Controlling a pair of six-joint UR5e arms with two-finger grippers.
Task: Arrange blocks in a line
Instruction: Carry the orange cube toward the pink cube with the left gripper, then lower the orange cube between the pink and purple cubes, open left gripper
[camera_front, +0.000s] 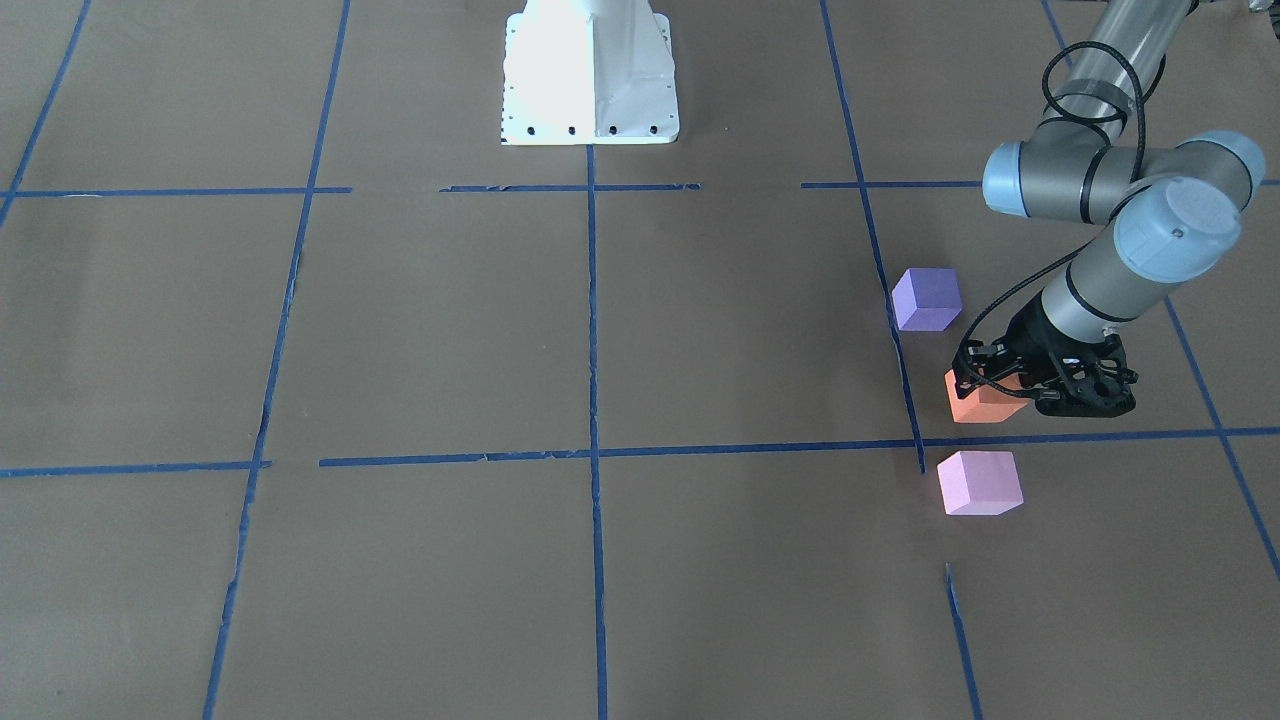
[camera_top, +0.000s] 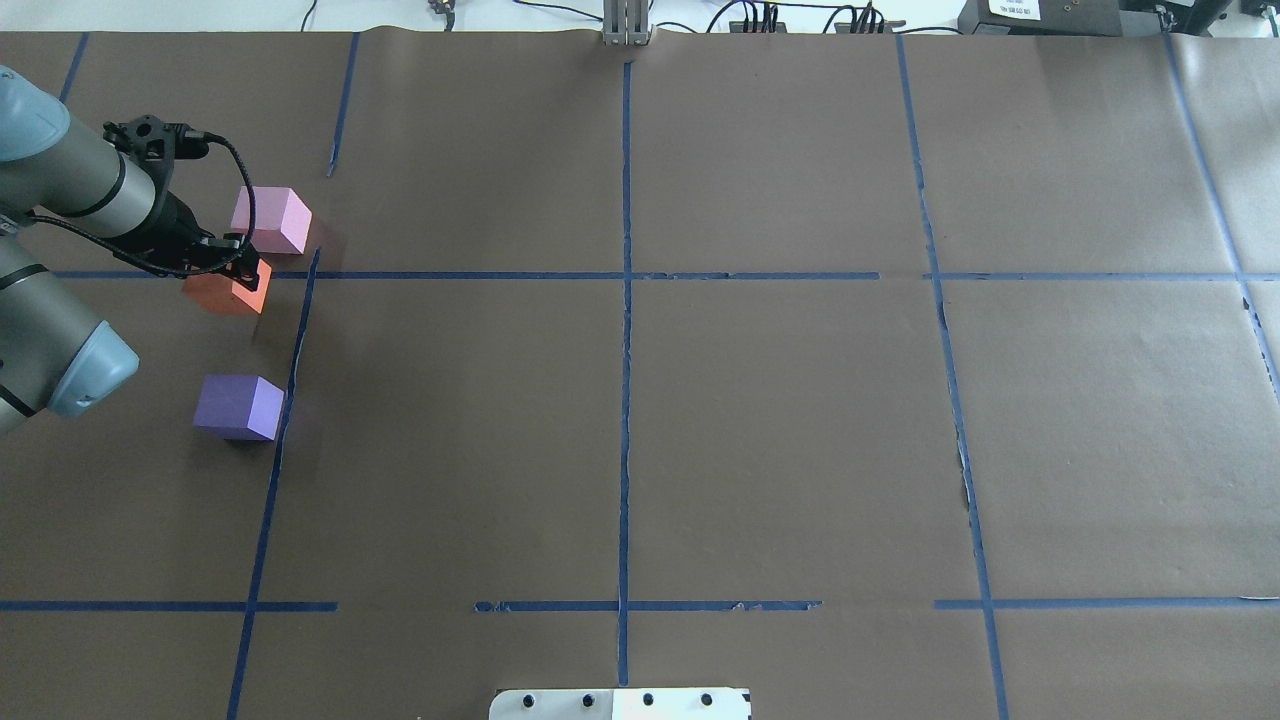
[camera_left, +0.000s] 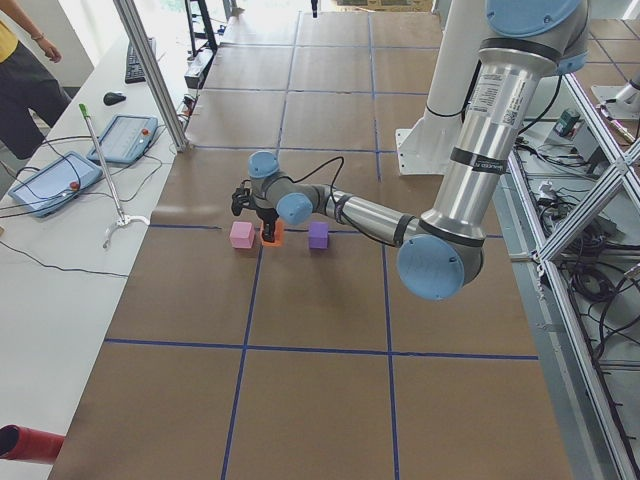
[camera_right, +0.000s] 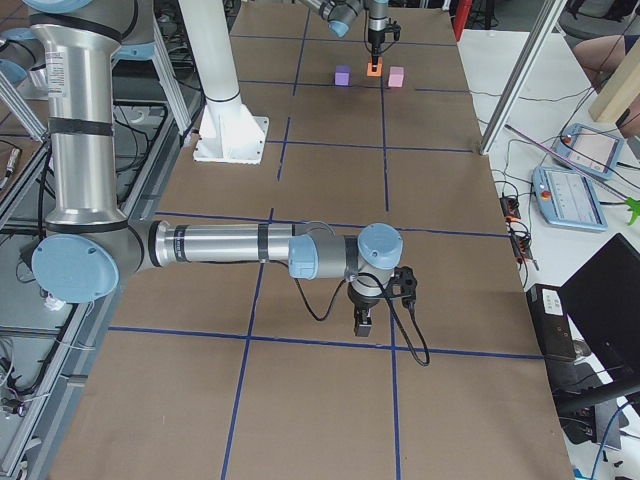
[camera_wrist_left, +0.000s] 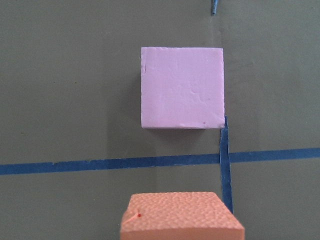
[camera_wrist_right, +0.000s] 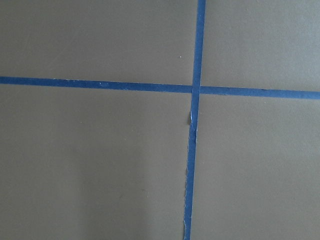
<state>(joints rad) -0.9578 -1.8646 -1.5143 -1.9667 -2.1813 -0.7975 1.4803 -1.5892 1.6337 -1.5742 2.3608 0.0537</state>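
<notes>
The orange block sits directly under the left claw, whose black fingers come down on either side of it and are closed on it. I cannot tell whether the block rests on the table or hangs just above it.

In the overhead view this group is far out at the table's 9 o'clock side. The pink block lies near the orange one at about 1 o'clock, apart from it, across a blue tape line. The purple block lies farther off at 6 o'clock.

The left arm comes in from 9 o'clock, its wrist bent so the claw points straight down.

The right arm stretches low over the table, well apart from the blocks. The right claw points down near a tape crossing, and whether it is open or closed cannot be told.

All three blocks are matte cubes of equal size. The orange top has a fine pebbled grain and the pink top is smoother.
</notes>
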